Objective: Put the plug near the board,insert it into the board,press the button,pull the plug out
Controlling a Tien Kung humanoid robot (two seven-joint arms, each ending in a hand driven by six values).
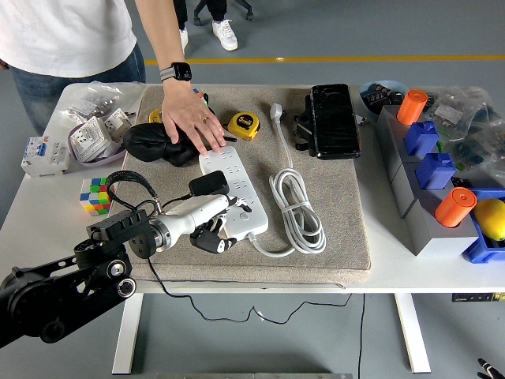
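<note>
Clutter hides a good deal here. The left robot hand lies over the near left corner of the white power strip, its dark fingers curled down at the strip's edge; whether they actually grip anything there I cannot tell. A black plug sits on the strip just beyond the wrist, and it is hard to make out whether its pins are seated in a socket. The right robot hand is out of the picture but for its fingertips in the near right corner.

A person stands at the far side, cut off above the chest, and presses one hand flat on the far end of the strip, a watch on the wrist. That hand covers most of a colour cube behind it. A black pouch lies just left of the hand.

The strip's white cable is coiled beside it, and its white plug lies at the far edge of the mat. Near that are a yellow tape measure and a black case.

Everything rests on a grey mat spread over the white desk. A second colour cube stands on the bare desk at left, near bagged parts. Grey and blue bins with orange cylinders fill the right side, partly cropped. The floor behind is grey with a yellow line.
</note>
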